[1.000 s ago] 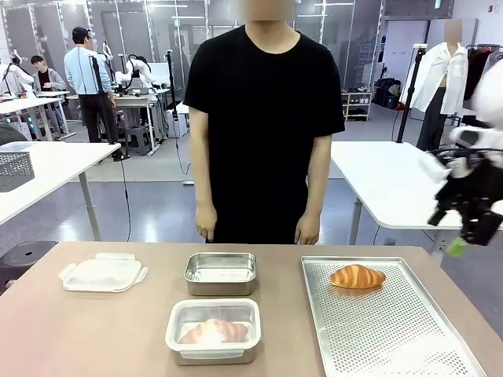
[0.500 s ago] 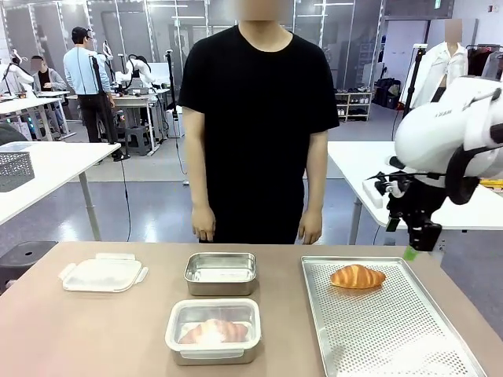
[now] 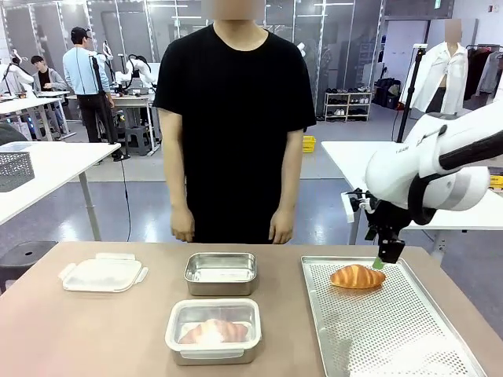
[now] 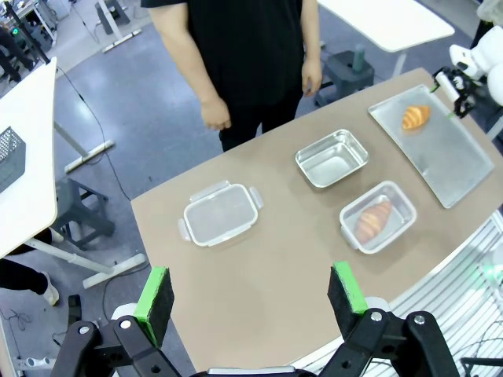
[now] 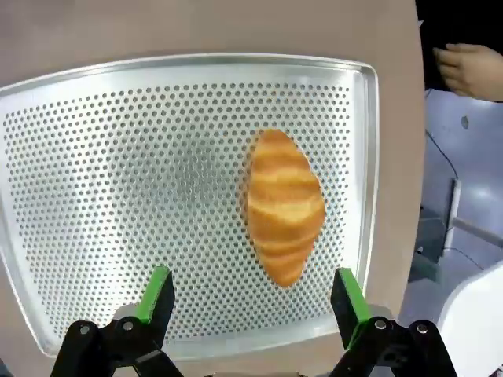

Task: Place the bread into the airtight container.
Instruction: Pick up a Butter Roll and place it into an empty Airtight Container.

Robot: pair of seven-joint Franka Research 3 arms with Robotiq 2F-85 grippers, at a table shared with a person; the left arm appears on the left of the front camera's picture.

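Two fingers of the right gripper (image 5: 251, 292) spread wide, gripping nothing, well above the tabletop, the croissant (image 5: 284, 206) lying ahead of them on the perforated tray (image 5: 94, 157); the empty steel container (image 3: 221, 272) sits well to its left. Left gripper (image 4: 255, 294) hangs splayed, empty, high above.

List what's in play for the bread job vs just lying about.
In play:
- croissant on the perforated tray
- empty steel container
- right gripper, open, by the croissant

Lying about:
- white-rimmed container, a croissant already inside
- plastic lid, loose on the table
- left gripper, open, high above the table
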